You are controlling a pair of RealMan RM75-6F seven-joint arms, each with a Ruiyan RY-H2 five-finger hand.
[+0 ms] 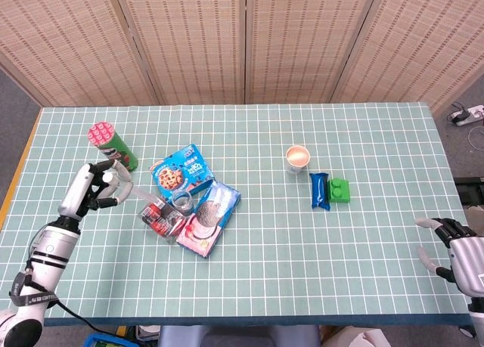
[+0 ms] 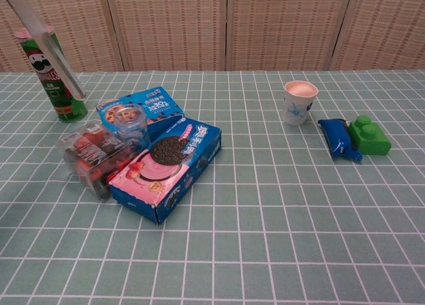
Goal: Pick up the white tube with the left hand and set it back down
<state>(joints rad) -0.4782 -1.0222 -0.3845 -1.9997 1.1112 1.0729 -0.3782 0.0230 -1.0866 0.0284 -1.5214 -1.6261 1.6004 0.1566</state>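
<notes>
Left robot hand (image 1: 94, 187) grips the white tube (image 2: 46, 44), holding it slanted above the table (image 1: 318, 256) just in front of the green chip can (image 1: 110, 144). Snack boxes (image 1: 198, 199) cluster beside it, then a cup (image 1: 297, 159), a blue packet (image 1: 319, 190) and a green block (image 1: 339, 190). Right robot hand (image 1: 454, 245) hovers empty at the table's far-right edge, fingers spread.

silver arms, blk/grey left robot hand (image 1: 94, 187)
</notes>
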